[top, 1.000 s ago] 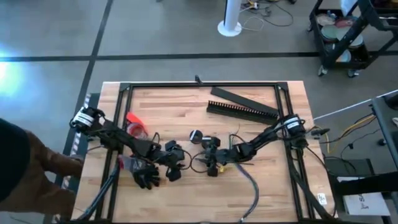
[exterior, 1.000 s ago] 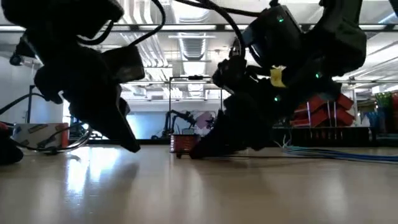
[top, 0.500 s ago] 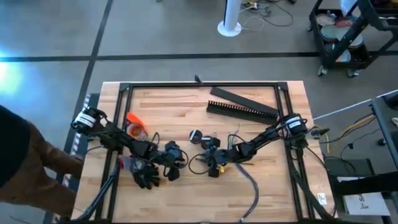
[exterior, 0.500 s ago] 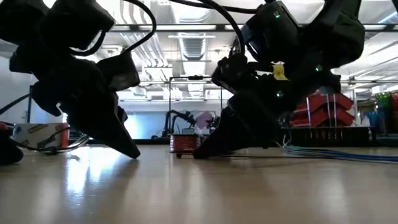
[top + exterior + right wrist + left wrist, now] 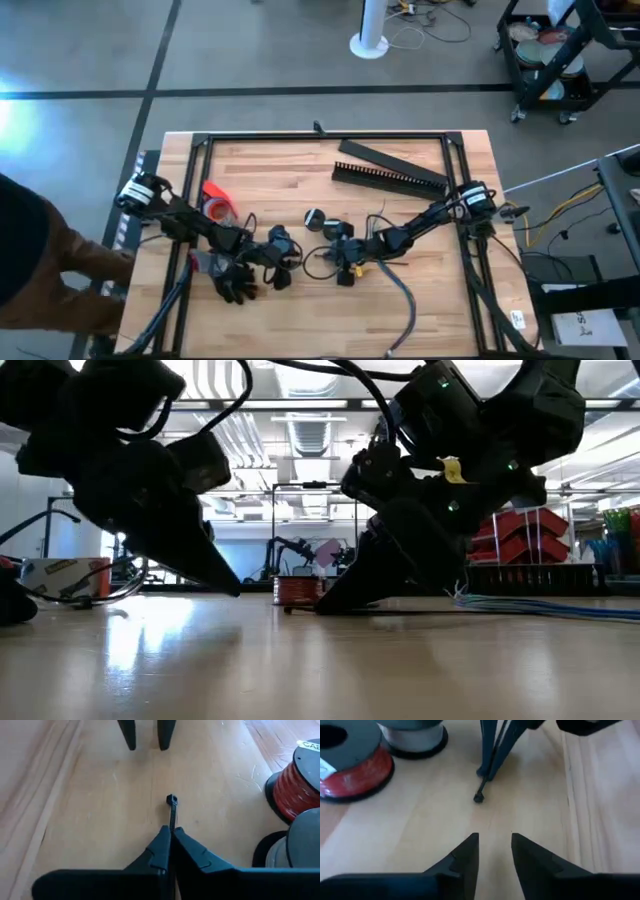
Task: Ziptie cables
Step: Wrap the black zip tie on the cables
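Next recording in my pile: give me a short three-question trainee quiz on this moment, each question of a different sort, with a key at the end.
1. True or false: the right gripper is shut on the thin black plastic ziptie.
2. Multiple choice: the left gripper is (A) shut on the ziptie, (B) open and holding nothing, (C) holding the red wire spool.
3. Short answer: in the right wrist view, which end of the ziptie sticks out past the right gripper's fingertips?

Key
1. True.
2. B: its fingers stand apart over bare wooden table, facing the ziptie's tip.
3. The small square head end, pointing toward the left gripper.
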Robot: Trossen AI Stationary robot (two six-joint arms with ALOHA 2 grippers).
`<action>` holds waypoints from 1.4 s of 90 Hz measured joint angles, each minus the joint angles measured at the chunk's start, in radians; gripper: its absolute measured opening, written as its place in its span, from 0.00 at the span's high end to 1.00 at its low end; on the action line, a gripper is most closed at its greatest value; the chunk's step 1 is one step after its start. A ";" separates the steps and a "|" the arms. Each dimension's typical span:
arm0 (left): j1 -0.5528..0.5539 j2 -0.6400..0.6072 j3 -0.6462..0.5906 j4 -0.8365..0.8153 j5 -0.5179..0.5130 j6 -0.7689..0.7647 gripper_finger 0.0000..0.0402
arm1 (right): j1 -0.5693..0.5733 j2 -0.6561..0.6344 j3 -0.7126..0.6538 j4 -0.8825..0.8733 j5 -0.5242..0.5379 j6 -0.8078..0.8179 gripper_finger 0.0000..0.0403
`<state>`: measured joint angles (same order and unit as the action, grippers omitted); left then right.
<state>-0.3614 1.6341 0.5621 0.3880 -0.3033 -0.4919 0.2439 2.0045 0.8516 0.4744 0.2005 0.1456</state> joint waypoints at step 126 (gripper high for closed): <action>0.013 0.399 -0.002 0.879 -0.199 -0.073 0.75 | 0.169 -0.071 -0.022 0.032 0.593 -0.048 1.00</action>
<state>-0.3481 2.0328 0.5602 1.2673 -0.5022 -0.5651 0.4130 1.9331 0.8298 0.5065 0.7932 0.0971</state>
